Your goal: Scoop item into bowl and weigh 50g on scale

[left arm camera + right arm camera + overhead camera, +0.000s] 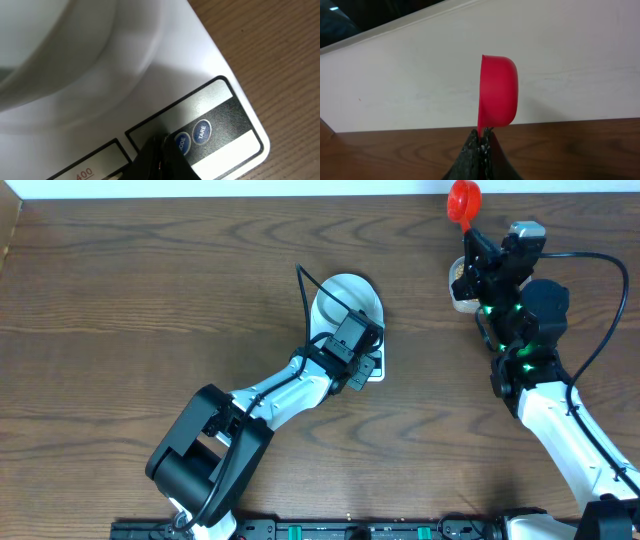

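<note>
Overhead: a smooth, round pale bowl [345, 298] sits on a flat white scale [378, 372], mid-table.
Left wrist: the left gripper [159, 150], jaws closed and empty, is at a round blue button [182, 142].
Right wrist: the right gripper [482, 145] pinches a glossy red scoop [497, 90].
</note>
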You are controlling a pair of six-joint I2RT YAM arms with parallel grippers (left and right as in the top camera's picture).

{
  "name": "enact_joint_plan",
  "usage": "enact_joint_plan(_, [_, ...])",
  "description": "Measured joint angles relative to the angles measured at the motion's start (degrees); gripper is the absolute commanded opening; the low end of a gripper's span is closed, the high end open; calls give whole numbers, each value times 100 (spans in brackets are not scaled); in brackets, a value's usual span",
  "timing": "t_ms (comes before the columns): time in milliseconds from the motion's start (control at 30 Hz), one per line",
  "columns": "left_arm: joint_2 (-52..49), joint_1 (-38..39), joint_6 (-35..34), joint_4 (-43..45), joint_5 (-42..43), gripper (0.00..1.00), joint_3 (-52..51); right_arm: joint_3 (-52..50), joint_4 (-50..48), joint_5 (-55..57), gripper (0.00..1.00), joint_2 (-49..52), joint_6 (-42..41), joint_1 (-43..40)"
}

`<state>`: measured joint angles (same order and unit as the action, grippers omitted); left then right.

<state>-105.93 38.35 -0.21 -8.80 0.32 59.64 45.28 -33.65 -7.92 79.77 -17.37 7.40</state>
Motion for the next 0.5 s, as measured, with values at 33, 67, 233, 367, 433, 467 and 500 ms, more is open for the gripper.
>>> enact_joint_plan(33, [0, 2, -2, 0, -28, 7, 0, 0, 0, 0, 1, 0, 0, 0])
enact_joint_plan(67, [0, 2, -2, 0, -50, 7, 0, 0, 0, 0, 1, 0, 0, 0])
enact_joint_plan(233, [0, 2, -2, 0, -166, 7, 7, 0, 0, 0, 1, 0, 0, 0])
enact_joint_plan(367, [2, 0, -4, -24, -221, 7, 9, 0, 2, 0, 1, 0, 0, 0])
enact_joint_plan(433, [9, 0, -44, -74, -219, 7, 11, 0, 0, 0, 1, 0, -2, 0])
enact_joint_plan(467, [13, 0, -61, -83, -212, 7, 11, 0, 0, 0, 1, 0, 0, 0])
enact_joint_plan(500, [17, 0, -85, -94, -195, 7, 11, 0, 4, 0, 1, 0, 0, 0])
